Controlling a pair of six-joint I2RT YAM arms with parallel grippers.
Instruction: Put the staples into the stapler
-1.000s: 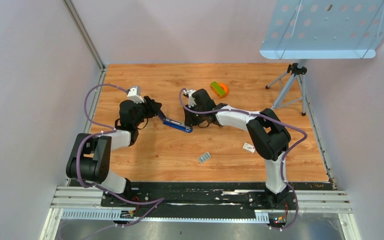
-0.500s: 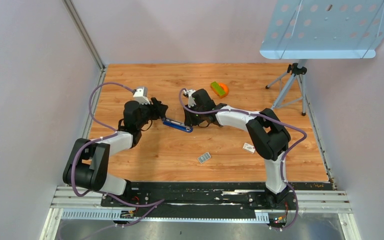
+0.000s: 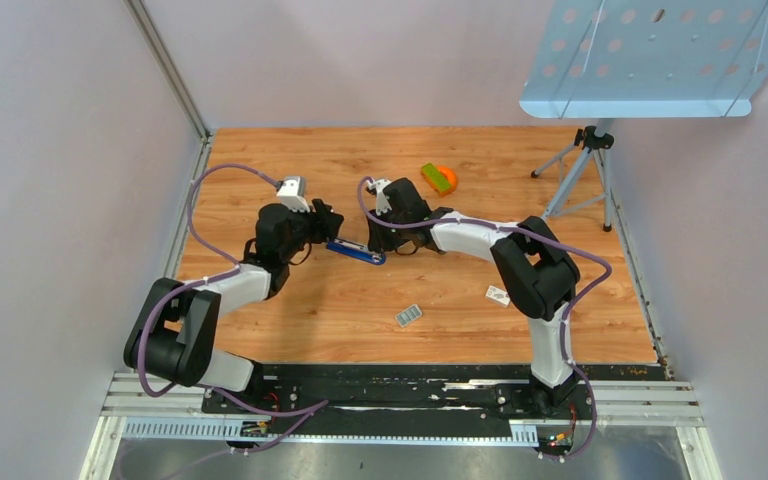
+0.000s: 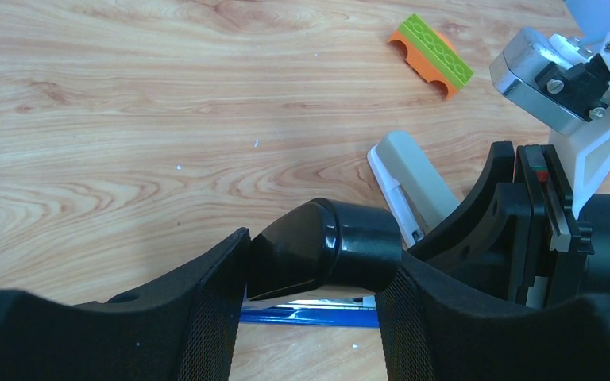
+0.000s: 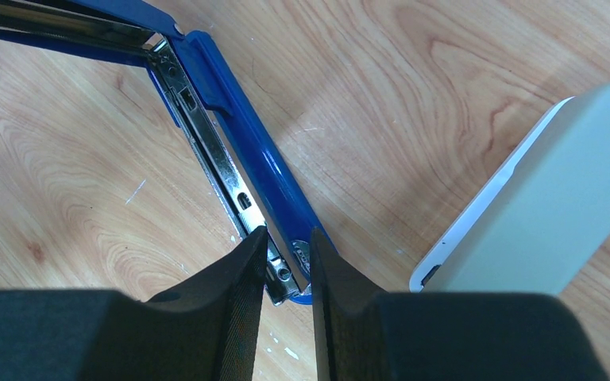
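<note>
While I hold the blue stapler (image 3: 355, 251) spread open, top view: left gripper (image 3: 322, 228) and right gripper (image 3: 378, 240) are at its ends; staples (image 3: 408, 316) wait nearer, well apart.
Left wrist: my fingers (image 4: 206, 317) surround its black end (image 4: 333, 246).
Right wrist: fingers (image 5: 222, 302) nearly shut, pinching its magazine tip (image 5: 280, 267).

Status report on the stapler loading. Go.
Left claw part open around one end of open blue metal stapler; right claw pinches the other. Small silvery-grey ribbed block of staples lies apart, untouched. Grey-white plastic stapler close beside right claw.
</note>
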